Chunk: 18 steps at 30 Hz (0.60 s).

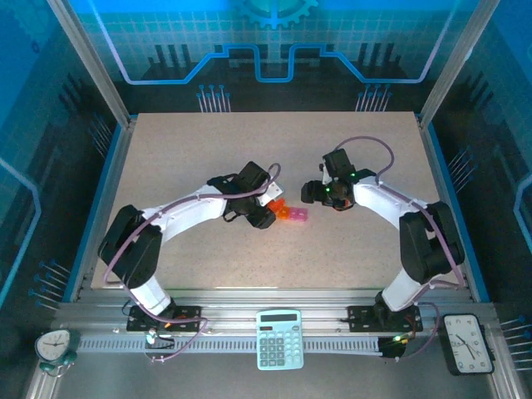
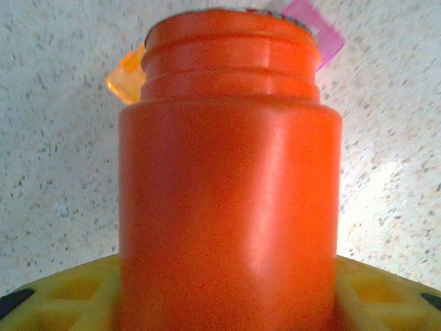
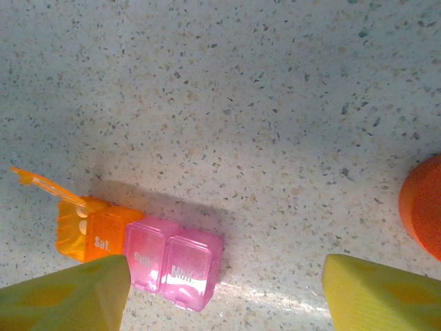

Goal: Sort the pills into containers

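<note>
— Where are the containers (image 3: 138,252)?
— Mid-table (image 1: 208,150), just right of the left gripper (image 1: 268,204), which clamps an orange bottle (image 2: 227,193).
— The right gripper (image 1: 314,193)?
— Fingers wide apart, holding nothing, near the containers.

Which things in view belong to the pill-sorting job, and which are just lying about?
Belong to the job: the containers, an orange and pink strip, one orange lid open; the orange bottle, held in the left gripper.
Just lying about: the calculator; the small clock at the near left; the black clock at the near right.
</note>
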### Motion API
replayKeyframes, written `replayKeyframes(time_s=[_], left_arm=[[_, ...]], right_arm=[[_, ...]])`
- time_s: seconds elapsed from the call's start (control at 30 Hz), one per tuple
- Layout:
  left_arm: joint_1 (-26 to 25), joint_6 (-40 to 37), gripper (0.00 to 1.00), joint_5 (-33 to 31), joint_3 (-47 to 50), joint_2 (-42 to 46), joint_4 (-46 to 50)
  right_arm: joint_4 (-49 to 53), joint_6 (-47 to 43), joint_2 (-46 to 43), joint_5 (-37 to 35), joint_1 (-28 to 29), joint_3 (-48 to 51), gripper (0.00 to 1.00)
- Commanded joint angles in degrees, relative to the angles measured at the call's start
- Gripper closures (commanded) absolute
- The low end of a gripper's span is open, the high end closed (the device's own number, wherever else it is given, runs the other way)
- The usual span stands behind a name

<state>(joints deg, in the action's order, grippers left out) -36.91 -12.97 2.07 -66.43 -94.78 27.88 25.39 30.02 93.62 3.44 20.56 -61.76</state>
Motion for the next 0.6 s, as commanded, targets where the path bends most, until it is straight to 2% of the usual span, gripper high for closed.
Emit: replayKeyframes(time_s=[0.0, 0.23, 0.57], left_arm=[[0.4, 1.8, 1.00, 4.5, 2.3, 4.3, -8.9], [0.8, 3.9, 1.00, 8.7, 6.2, 9.8, -21.7], [2.5, 6.4, 1.00, 12.0, 11.2, 14.8, -43.5]], right_arm=[[3.0, 0.4, -2.8, -0.8, -0.3, -0.8, 0.25], [5.3, -0.7, -6.6, -1.5, -2.2, -1.4, 0.25], [8.7, -2.2, -9.6, -1.9, -8.6, -1.4, 0.24]])
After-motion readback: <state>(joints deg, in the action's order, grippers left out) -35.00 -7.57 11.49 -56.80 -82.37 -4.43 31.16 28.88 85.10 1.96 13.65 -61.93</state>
